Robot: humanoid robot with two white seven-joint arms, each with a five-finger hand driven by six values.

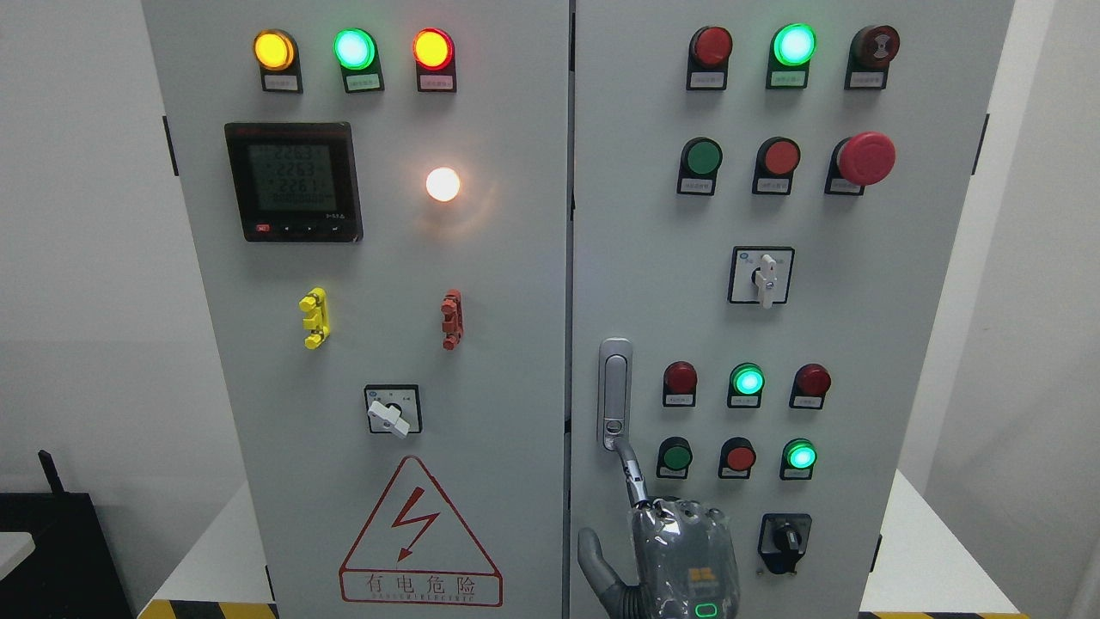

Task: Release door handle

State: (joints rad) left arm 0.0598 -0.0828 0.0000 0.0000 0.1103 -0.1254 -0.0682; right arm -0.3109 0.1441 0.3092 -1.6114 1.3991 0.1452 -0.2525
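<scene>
The door handle (615, 391) is a slim silver lever set upright near the left edge of the grey cabinet's right door (902, 344). It lies flat against the door, which is closed. My right hand (612, 503) rises from the bottom edge just below it, back of the hand toward the camera. Its index finger (632, 477) is stretched up, with the tip touching the handle's lower end. The thumb (591, 559) is spread out to the left. The hand wraps around nothing. My left arm does not show.
The left door (516, 301) carries a meter (293, 180), lit lamps, a rotary switch (392, 411) and a warning triangle (419, 533). Push buttons, lamps, a red emergency stop (866, 158) and a black selector knob (785, 542) crowd the right door beside my hand.
</scene>
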